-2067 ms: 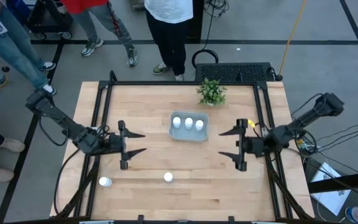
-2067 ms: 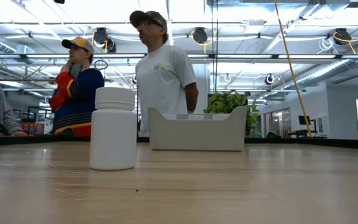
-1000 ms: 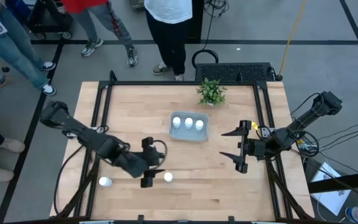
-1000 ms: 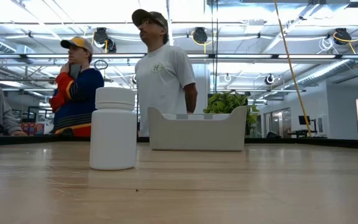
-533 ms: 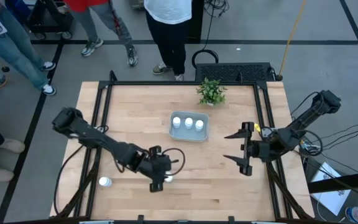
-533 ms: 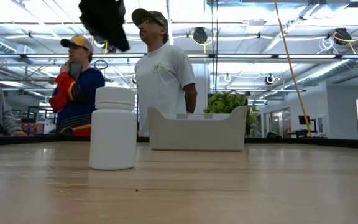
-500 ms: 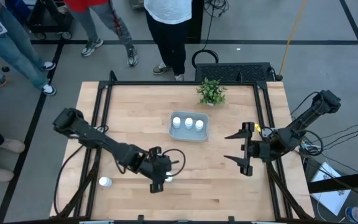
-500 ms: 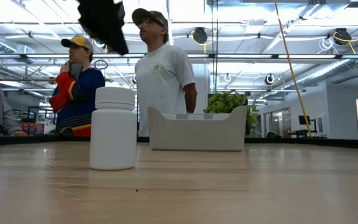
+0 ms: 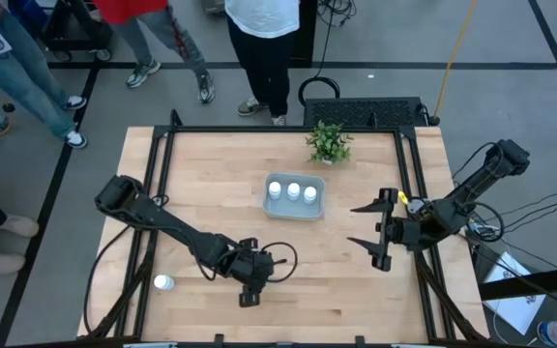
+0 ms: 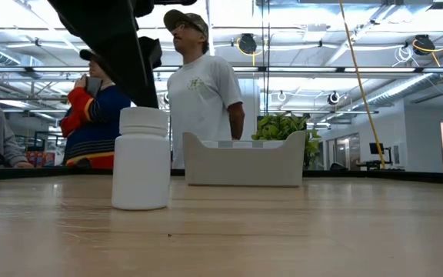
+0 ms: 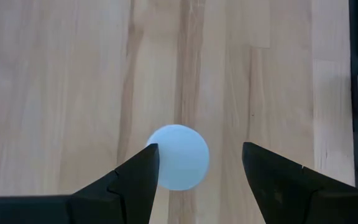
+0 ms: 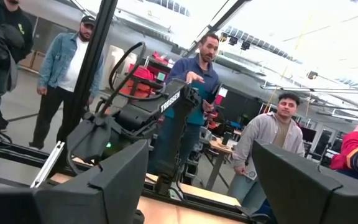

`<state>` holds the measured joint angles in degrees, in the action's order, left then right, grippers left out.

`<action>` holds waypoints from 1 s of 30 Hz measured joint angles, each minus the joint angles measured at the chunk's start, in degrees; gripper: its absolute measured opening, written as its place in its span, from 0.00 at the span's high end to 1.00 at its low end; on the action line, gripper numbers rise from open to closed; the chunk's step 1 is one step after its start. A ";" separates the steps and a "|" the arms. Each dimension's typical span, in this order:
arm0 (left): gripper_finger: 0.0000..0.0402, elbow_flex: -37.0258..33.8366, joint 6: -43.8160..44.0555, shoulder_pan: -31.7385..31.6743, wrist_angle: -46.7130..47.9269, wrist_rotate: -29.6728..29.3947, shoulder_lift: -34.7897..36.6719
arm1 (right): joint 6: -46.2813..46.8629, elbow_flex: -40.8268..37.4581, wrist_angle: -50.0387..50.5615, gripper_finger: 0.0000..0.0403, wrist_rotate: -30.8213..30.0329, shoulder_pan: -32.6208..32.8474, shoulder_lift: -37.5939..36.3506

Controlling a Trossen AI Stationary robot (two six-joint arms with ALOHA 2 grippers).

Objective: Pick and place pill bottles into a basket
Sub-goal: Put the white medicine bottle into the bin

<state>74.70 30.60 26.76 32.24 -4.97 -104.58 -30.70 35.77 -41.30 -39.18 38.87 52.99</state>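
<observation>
Left wrist view: fingers open astride bottle standing on desk near front, off-centre w/ one tip touching cap, so closing could tip it.

From above, the wooden surface carries a pale basket near its middle, and three white pill bottles stand inside it in one row. A small green plant stands just beside the basket, toward the far edge. The left arm reaches across the near part of the surface, and the left gripper is low over the wood there; its body hides what is under it. One more pill bottle stands alone near the left frame. The right gripper waits at the right side with its jaws spread wide. Several people stand beyond the far edge.
</observation>
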 joint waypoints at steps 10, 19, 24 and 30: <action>0.40 0.08 -0.46 0.28 -0.48 -0.99 -0.25 | 0.07 0.00 0.19 0.30 0.17 0.00 0.00; 0.40 -0.05 -0.94 0.39 -0.51 -0.96 1.12 | 0.17 0.02 0.18 0.30 0.18 0.00 0.00; 0.40 -0.06 -1.55 0.39 -0.15 -2.75 1.46 | 0.42 0.02 0.37 0.30 0.21 0.00 0.00; 0.40 -0.22 -0.89 0.37 1.40 -3.56 0.12 | 0.44 0.02 0.37 0.30 0.22 0.00 0.00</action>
<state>74.48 29.71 27.14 33.65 -8.53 -104.47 -30.26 35.79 -40.93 -38.96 38.87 52.99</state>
